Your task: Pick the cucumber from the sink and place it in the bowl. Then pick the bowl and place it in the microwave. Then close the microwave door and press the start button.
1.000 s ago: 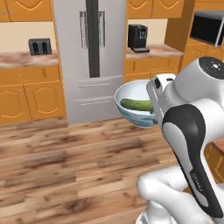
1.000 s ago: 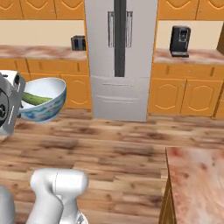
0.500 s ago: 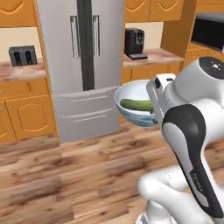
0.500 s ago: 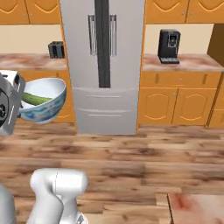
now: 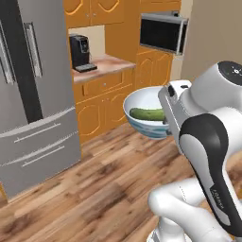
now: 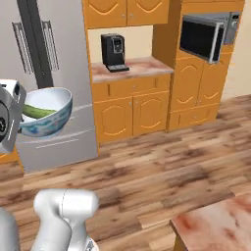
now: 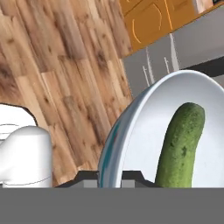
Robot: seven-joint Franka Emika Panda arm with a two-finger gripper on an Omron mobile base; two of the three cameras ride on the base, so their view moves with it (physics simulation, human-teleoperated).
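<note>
The gripper (image 7: pixel 109 175) pinches the bowl's (image 5: pixel 144 124) rim, cucumber (image 5: pixel 147 114) inside. Keep the bowl level toward the microwave (image 5: pixel 163 32) at one o'clock.

So the cucumber (image 5: pixel 147 114) is lying in the bowl (image 5: pixel 142 124), which is up in the air over the wood floor (image 6: pixel 162 166). Fridge (image 5: pixel 33 90) off to the left, coffee machine (image 6: pixel 113 51) on the counter (image 6: pixel 132 67) beside it, microwave (image 6: pixel 205 35) further right, door (image 6: pixel 197 39) swung open.
</note>
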